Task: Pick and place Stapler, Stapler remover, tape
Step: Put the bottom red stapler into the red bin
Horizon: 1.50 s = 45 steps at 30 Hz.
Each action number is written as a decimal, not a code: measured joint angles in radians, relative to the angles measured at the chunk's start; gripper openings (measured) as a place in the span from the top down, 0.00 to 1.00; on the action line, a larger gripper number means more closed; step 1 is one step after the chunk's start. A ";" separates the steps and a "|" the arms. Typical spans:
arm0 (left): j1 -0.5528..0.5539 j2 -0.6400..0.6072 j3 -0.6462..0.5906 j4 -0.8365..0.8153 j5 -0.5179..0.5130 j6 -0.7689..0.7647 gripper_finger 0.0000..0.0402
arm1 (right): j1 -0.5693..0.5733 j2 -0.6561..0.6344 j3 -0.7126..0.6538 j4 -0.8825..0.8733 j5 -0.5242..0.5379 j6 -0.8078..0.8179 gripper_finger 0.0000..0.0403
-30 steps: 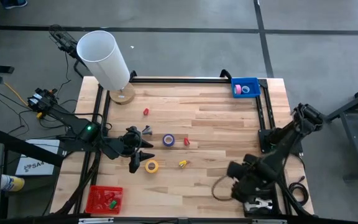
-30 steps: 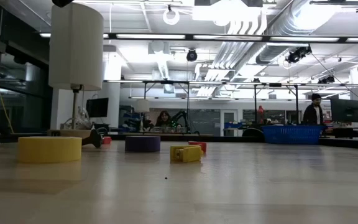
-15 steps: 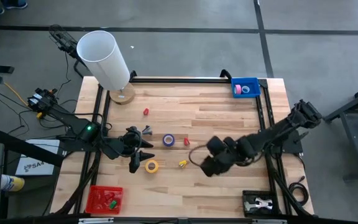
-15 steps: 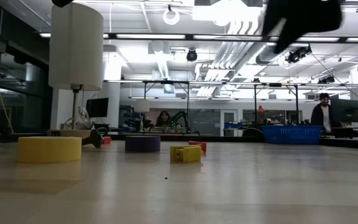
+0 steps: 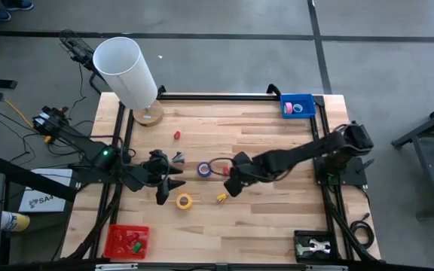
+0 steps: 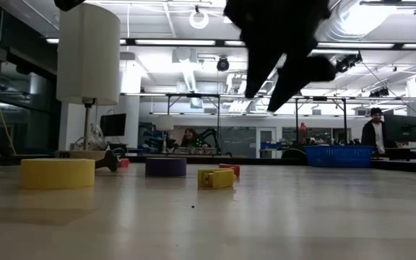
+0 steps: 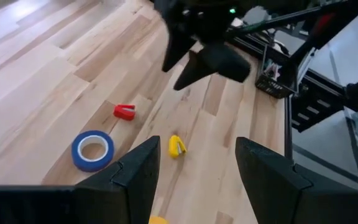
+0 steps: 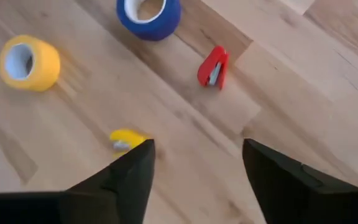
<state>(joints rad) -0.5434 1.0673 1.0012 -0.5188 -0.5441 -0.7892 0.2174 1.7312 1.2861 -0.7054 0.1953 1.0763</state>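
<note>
A blue-purple tape roll [image 5: 204, 170] [image 8: 149, 11] and a yellow tape roll [image 5: 184, 201] [image 8: 30, 62] lie flat on the wooden table. A small red stapler [image 8: 214, 67] [image 7: 124, 112] and a small yellow piece [image 5: 221, 198] [image 8: 124, 140] lie beside them. A second small red piece [image 5: 177, 135] lies farther off. A pink roll [image 5: 288, 109] sits in the blue bin. My right gripper [image 5: 232, 186] [image 6: 266, 90] hangs open above the table, over the red stapler and yellow piece. My left gripper [image 5: 173, 181] waits open, low, left of the rolls.
A white-shaded lamp [image 5: 126, 71] stands at the far left corner. The blue bin [image 5: 307, 99] is at the far right corner. A red bin [image 5: 115, 245] sits at the near left and a black tray [image 5: 315, 245] at the near right. Bare wood lies right of the right gripper.
My right arm has swung from over the black tray at the near right corner toward the table's left and far side, ending above the middle of the table near the red stapler and yellow piece. The things on the table have not moved.
</note>
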 joint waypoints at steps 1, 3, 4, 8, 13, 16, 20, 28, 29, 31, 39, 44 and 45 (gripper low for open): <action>0.000 -0.007 0.000 -0.010 0.000 -0.001 0.49 | -0.017 0.013 0.000 0.016 -0.016 -0.015 0.40; 0.000 -0.023 0.000 -0.011 0.000 -0.001 0.49 | -0.049 0.036 0.000 0.041 -0.045 -0.051 0.35; 0.000 -0.032 0.000 -0.012 0.000 -0.001 0.49 | -0.064 0.048 0.000 0.055 -0.057 -0.067 0.33; 0.000 -0.065 0.000 -0.014 0.000 -0.001 0.49 | -0.122 0.093 0.000 0.103 -0.107 -0.093 0.27; 0.000 -0.094 0.000 -0.030 0.000 -0.002 0.49 | -0.162 0.142 0.000 0.154 -0.116 -0.116 0.26; 0.000 -0.105 0.000 -0.044 0.000 -0.014 0.49 | -0.168 0.164 0.000 0.172 -0.096 -0.117 0.26; 0.000 -0.112 0.000 -0.072 0.000 -0.031 0.49 | -0.165 0.194 0.000 0.189 -0.039 -0.116 0.26; 0.000 -0.111 0.000 -0.085 0.004 -0.035 0.49 | -0.137 0.237 0.001 0.241 0.078 -0.093 0.26; 0.000 -0.111 0.000 -0.084 0.005 -0.035 0.49 | -0.133 0.241 0.001 0.248 0.086 -0.087 0.26; 0.000 -0.111 0.000 -0.087 0.006 -0.035 0.49 | -0.126 0.249 0.002 0.254 0.094 -0.066 0.26; 0.000 -0.111 0.000 -0.091 0.019 -0.035 0.49 | -0.098 0.303 0.004 0.258 0.117 -0.004 0.26; 0.000 -0.111 0.000 -0.091 0.046 -0.036 0.49 | -0.089 0.314 0.006 0.259 0.120 0.025 0.26; 0.000 -0.111 0.000 -0.091 0.050 -0.035 0.49 | -0.086 0.314 0.006 0.258 0.121 0.031 0.27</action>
<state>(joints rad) -0.5438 0.9562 1.0012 -0.6102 -0.4945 -0.8246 0.1317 2.0453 1.2919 -0.4472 0.3164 1.1077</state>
